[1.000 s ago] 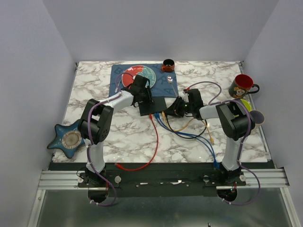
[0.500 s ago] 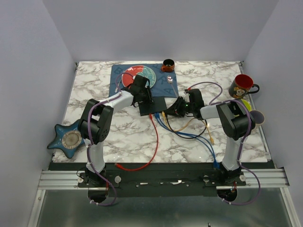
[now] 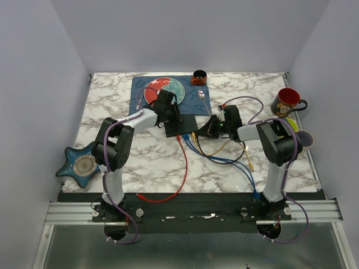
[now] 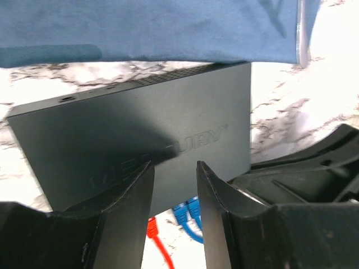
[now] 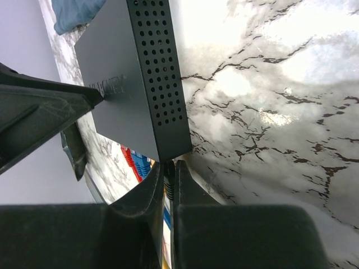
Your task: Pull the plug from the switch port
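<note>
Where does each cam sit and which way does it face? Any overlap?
Top external: above and behind the bases, looking down on the marble table; both arms whole, left gripper and right gripper at the switch.
Left wrist: looks past its own fingers across the switch top to the blue placemat.
Right wrist: looks past its nearly closed fingers at the switch's vented side.
Shared: all see the switch; both wrist views show blue plugs.

Walled lab cell, marble table (image 3: 112,106)
</note>
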Robot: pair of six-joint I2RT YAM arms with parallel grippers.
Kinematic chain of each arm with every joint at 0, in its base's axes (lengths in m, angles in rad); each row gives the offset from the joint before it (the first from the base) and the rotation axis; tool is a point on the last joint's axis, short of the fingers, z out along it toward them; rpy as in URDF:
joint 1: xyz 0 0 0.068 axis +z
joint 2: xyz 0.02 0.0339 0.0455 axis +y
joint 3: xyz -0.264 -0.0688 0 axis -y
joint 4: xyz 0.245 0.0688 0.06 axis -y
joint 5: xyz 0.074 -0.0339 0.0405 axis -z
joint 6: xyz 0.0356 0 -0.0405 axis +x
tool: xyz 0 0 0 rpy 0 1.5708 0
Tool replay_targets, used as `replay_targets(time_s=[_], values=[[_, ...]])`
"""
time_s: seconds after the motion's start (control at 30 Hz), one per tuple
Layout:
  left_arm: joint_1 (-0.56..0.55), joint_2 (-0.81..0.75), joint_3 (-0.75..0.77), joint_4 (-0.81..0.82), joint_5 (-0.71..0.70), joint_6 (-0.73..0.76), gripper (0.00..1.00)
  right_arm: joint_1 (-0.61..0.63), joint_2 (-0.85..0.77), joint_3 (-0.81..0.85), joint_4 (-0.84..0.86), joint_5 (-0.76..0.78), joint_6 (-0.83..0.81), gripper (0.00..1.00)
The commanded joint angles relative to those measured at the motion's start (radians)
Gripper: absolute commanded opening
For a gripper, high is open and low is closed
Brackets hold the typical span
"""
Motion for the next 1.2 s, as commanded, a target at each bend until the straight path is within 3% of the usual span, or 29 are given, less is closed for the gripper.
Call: replay_targets(time_s=[0.0, 0.1, 0.27, 1.0, 1.17], values=[[-0.005, -0.046, -0.112, 0.092, 0.134, -0.08, 0.5, -0.009, 0.017, 0.004, -0.061, 0.008, -0.041, 0.01], [-0.035, -0.076, -0.172, 0.195, 0.195, -0.139, 0.5, -0.008, 0.017, 0.015, -0.084, 0.008, -0.058, 0.01], [-0.108, -0.069, -0.19, 0.233, 0.198, -0.159, 0.5, -0.008, 0.011, 0.032, -0.139, 0.017, -0.094, 0.01], [-0.103, 0.032, -0.098, 0.163, 0.096, -0.182, 0.49, -0.003, -0.082, -0.052, -0.208, -0.006, -0.165, 0.01], [-0.099, -0.009, -0.118, 0.178, 0.094, -0.18, 0.5, -0.003, -0.202, -0.079, -0.249, 0.126, -0.193, 0.01]])
